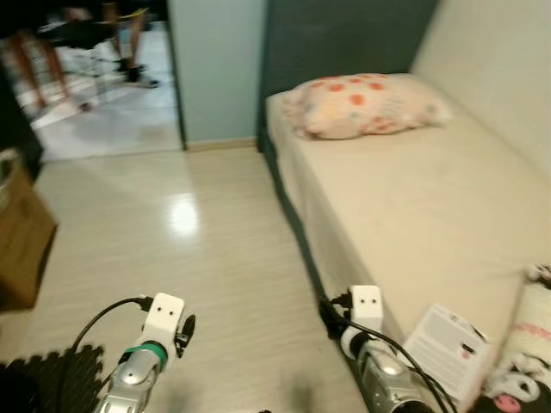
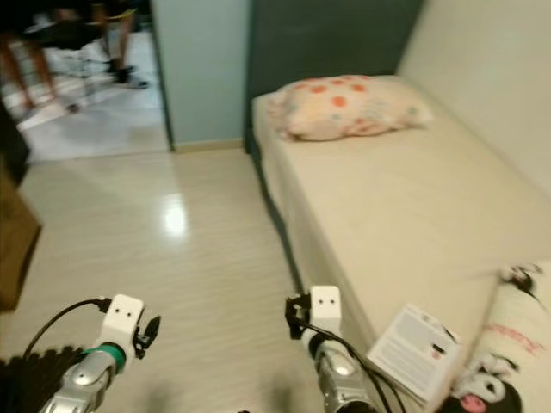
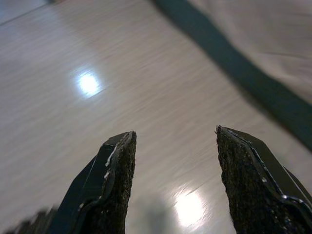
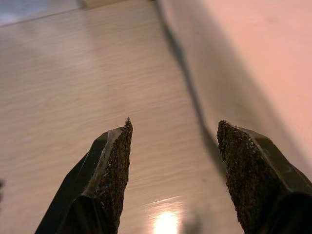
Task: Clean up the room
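Pale wood-look laminate floor [image 1: 198,258], glossy, with a ceiling-light glare; it runs from the robot's feet to an open doorway at far left.

Bed [image 1: 413,215]: single, cream sheet, dark base, set lengthwise along the right wall, its long axis running away from the robot.

Pillow [image 1: 362,105]: cream with orange-red spots, at the far head end, tidy.

Booklet [image 1: 449,348]: white printed sheet or leaflet, lying flat on the near corner of the bed, tilted, its edge close to the bedside. Judged the nearest thing to tidy.

Cartoon-print blanket [image 1: 523,361]: white, black and pink, at the near right corner of the bed, just beside the booklet and farther from the bed's edge; partly cut off by the frame.

Cardboard box [image 1: 21,241]: brown, on the floor at far left. Dark foam mat [image 1: 47,379]: near left corner.

Left tool [image 3: 173,185]: fingers apart, nothing between them, held over bare floor, well apart from the bed.

Right tool [image 4: 173,180]: fingers apart, empty, pointing along the floor beside the bed's dark base.

Key relation: the booklet and blanket lie to the right of the right tool and above it, on the mattress. The right arm [image 1: 379,361] is much the nearer; the reach would go rightward and up over the bed's edge.
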Available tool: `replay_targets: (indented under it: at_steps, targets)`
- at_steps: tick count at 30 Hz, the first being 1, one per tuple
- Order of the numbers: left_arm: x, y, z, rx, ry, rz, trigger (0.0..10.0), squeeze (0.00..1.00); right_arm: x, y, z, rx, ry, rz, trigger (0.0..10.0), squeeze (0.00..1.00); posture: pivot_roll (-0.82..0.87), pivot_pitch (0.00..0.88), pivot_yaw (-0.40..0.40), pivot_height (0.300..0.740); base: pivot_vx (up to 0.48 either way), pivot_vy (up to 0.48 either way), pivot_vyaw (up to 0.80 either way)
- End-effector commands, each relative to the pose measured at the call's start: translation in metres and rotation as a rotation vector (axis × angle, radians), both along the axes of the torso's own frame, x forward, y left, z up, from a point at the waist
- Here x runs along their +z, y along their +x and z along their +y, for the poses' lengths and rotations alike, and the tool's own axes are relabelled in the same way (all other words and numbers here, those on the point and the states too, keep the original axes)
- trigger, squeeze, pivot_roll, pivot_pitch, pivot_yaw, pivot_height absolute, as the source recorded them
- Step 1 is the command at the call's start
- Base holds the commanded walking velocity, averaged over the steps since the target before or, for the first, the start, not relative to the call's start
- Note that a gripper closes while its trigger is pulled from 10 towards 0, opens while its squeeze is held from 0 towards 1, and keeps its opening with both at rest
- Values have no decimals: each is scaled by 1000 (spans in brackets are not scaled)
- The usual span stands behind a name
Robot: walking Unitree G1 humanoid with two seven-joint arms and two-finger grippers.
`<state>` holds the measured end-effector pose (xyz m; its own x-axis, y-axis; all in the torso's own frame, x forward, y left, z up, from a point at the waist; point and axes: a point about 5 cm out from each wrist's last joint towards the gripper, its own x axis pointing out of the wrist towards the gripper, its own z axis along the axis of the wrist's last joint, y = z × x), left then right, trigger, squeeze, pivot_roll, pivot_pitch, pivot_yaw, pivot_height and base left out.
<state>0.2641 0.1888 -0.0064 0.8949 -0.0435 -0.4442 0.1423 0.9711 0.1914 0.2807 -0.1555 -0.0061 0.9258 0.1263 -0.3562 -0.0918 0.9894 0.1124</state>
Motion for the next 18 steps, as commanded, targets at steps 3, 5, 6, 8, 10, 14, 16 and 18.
replay_targets:
  at_steps: [3, 5, 6, 8, 10, 14, 16, 18]
  targets:
    - [-6, -6, -1, 5, -4, 28, 10000, 0, -5, -4, 1, -5, 11, 25, 10000, 0, 94, 0, -9, 740, 0, 0, -781]
    - [-7, -6, 0, 5, -3, 29, 10000, 0, -5, -5, 1, -6, 13, 26, 10000, 0, 95, 0, -8, 740, 0, 0, -778]
    - [-7, -6, 0, 6, -3, 29, 10000, 0, -5, -5, 1, -6, 13, 27, 10000, 0, 95, 0, -8, 740, 0, 0, -775]
    - [-7, -6, 0, 6, -3, 30, 10000, 0, -5, -5, 1, -6, 14, 27, 10000, 0, 95, 0, -8, 740, 0, 0, -778]
    - [-7, -6, 0, 7, -3, 30, 10000, 0, -5, -5, 1, -6, 15, 28, 10000, 0, 95, 0, -8, 740, 0, 0, -778]
    - [-7, -6, 0, 8, -2, 30, 10000, 0, -5, -5, 1, -6, 18, 28, 10000, 0, 96, 2, -9, 740, 0, 0, -780]
    - [-7, -6, 0, 9, 0, 31, 10000, 0, -5, -4, 1, -7, 19, 27, 10000, 0, 96, 2, -9, 740, 0, 0, -781]
    - [-7, -6, 0, 9, 0, 32, 10000, 0, -5, -4, 2, -7, 20, 26, 10000, 0, 97, 3, -8, 740, 0, 0, -781]
